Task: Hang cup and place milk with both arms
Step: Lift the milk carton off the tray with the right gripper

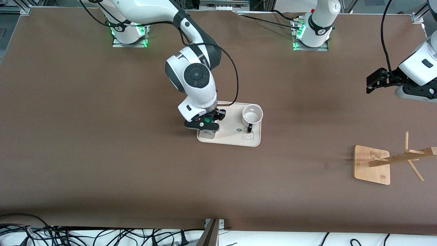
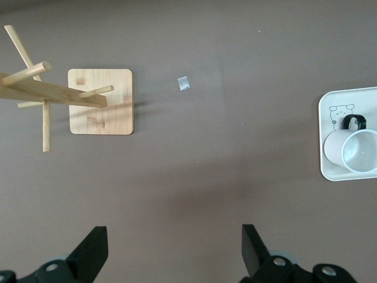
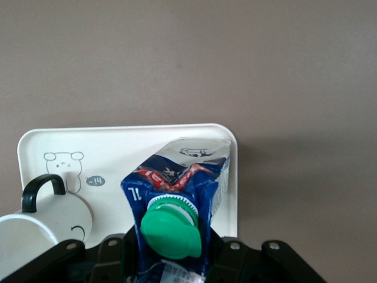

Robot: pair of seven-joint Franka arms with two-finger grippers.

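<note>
Gripping the milk (image 3: 177,194) near its top, the right end effector (image 1: 205,123) is sitting low over the tray (image 1: 229,136), at the tray's end toward the right arm's base. Its fingers are pressing the carton's sides just beside the green cap (image 3: 169,233), and the carton is leaning, its gable pointing up at the wrist camera while its lower end is reaching toward the tray's corner. In the front view the carton is showing only as a green spot and a pale patch under the end effector; whether its base is resting on the tray cannot be told.

Standing on the same tray, close beside the milk, the cup (image 1: 252,115) is upright with its mouth open upward and its black handle (image 1: 250,128) pointing toward the front camera, next to the bear drawing printed on the tray.

Waiting well apart from the tray, the left end effector (image 2: 174,250) is hanging above bare bench (image 1: 102,153) at the left arm's end, its fingers spread wide and grasping nothing. The wooden rack (image 1: 392,162) is lying nearer the front camera than that end effector, its square base flat on the bench and its pegs sticking out from the post.
</note>
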